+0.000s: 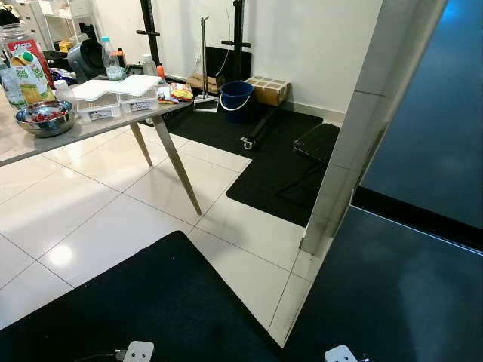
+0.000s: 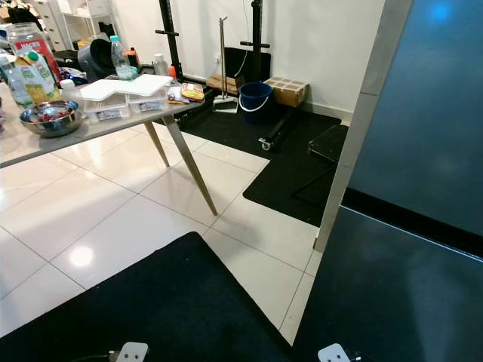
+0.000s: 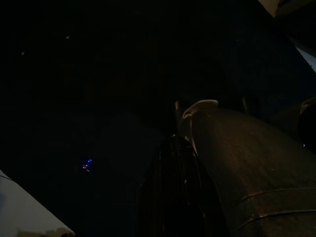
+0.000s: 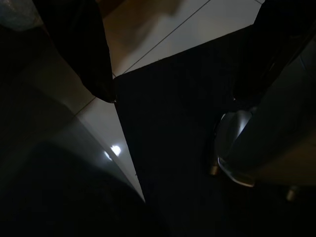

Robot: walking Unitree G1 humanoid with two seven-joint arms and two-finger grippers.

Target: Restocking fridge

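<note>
Groceries stand on a grey table [image 1: 90, 130] at the far left: a juice carton [image 1: 29, 75], a big jar with a red label [image 1: 16, 39], a metal bowl of red fruit [image 1: 45, 117], clear boxes with white lids [image 1: 113, 94] and a water bottle [image 1: 111, 60]. A tall dark glossy panel with a pale grey edge [image 1: 370, 98] rises at the right. In the right wrist view my right gripper [image 4: 173, 74] hangs open over a black mat [image 4: 173, 148] and white tiles, nothing between its fingers [image 4: 79, 49]. The left arm hangs idle in the dark.
White floor tiles [image 1: 113, 211] run between the table and the panel. One black mat [image 1: 151, 302] lies at my feet, another [image 1: 279, 173] further back. A blue bucket [image 1: 236, 99], a cardboard box [image 1: 268, 89] and a black rack [image 1: 238, 38] stand by the back wall.
</note>
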